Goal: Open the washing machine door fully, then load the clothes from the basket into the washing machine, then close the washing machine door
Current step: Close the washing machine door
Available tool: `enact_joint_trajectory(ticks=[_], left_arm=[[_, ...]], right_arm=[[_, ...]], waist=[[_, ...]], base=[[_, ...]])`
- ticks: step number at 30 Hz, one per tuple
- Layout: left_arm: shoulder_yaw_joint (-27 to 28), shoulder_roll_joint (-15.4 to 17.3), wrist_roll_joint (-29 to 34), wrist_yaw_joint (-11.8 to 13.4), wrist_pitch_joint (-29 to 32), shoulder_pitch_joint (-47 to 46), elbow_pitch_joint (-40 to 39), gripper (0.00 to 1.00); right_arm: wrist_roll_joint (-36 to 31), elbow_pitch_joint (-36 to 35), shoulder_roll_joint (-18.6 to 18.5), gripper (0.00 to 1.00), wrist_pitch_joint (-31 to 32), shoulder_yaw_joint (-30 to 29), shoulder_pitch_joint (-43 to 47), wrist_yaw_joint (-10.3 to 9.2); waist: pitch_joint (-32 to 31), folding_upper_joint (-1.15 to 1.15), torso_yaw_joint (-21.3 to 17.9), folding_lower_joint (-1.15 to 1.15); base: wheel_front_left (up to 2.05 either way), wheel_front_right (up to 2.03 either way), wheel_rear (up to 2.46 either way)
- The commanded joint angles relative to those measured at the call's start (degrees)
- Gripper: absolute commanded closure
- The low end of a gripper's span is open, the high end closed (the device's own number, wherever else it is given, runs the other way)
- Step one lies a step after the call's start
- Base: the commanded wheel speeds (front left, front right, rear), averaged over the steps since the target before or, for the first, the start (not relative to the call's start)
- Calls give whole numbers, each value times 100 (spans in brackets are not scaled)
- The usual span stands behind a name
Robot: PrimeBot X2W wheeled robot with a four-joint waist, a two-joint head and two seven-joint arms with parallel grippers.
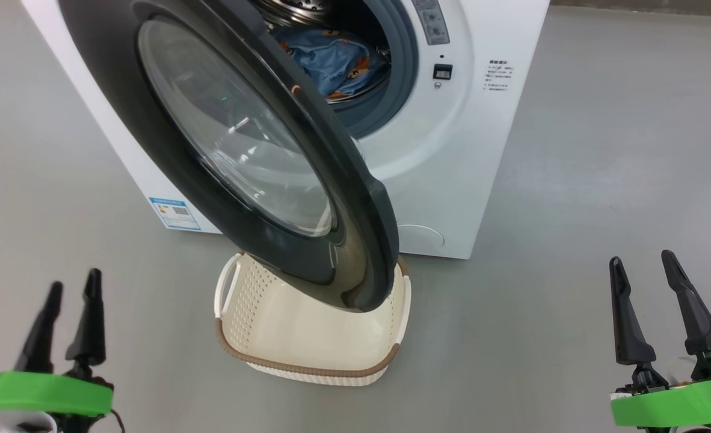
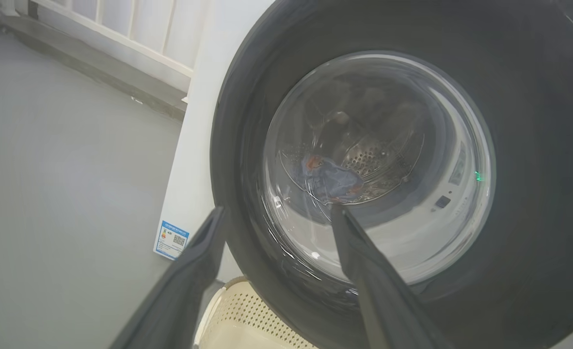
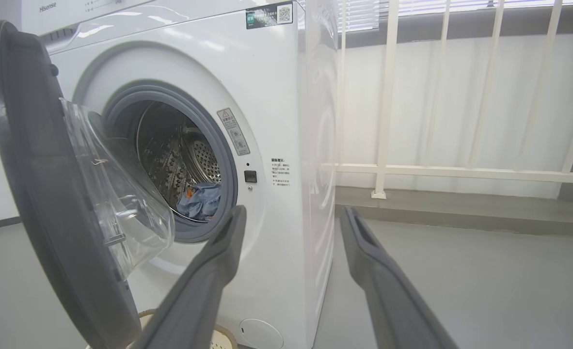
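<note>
**Washer station: door part-way open, load in drum**

1. The washing machine (image 1: 452,180): I logged it white and boxy on the grey floor (image 1: 572,313), at 12 o'clock in my head view. A blue label (image 1: 175,213) sat low on its cabinet.
2. The washing machine door (image 1: 241,150): glossy black with a clear bulging window. It stood swung out at an angle across the left of the drum mouth, toward 10 o'clock.
3. The clothes (image 1: 331,60): light blue with orange print, lying inside the steel drum at 12 o'clock. My left wrist view also caught them through the door glass.
4. The basket (image 1: 307,355): cream with a brown rim, on the floor at 6 o'clock just in front of the machine. The door's lower edge hung over its back half. I could not tell whether the two touched.
5. Left gripper (image 1: 76,279): at 8 o'clock, fingers spread, holding nothing, well apart from the door.
6. Right gripper (image 1: 641,257): at 4 o'clock, fingers spread wide, holding nothing.
</note>
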Motion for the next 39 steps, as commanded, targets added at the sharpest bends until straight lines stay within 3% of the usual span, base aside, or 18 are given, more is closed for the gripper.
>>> enact_joint_trajectory(ticks=[1,4,13,19,27,39], left_arm=[[456,100,323,-13,-73,-54,-122,0],[984,-246,1276,-13,-76,215,-303,0],[1674,-866,3462,-13,-77,846,-824,0],[2051,-1314,4443,-7,-77,1138,-909,0],[2408,-1693,4980,-10,-77,1235,-768,0],[2356,-1732,5023,-12,-77,1208,-789,0]], right_arm=[[-91,-128,-100,0,-27,159,-65,41],[-97,-140,-98,0,-27,172,-68,41],[-95,-126,-100,0,-27,193,-74,41],[-93,-104,-96,0,-27,236,-106,41],[-87,-107,-93,0,-27,244,-128,41],[-62,-19,-110,0,-27,326,-240,41]], waist=[[-15,0,30,0],[-14,0,57,0],[-29,0,80,0],[-41,0,64,0],[-35,0,66,0],[-25,0,156,0]], base=[[0,0,0],[0,0,0],[0,0,0],[0,0,0],[0,0,0],[0,0,0]])
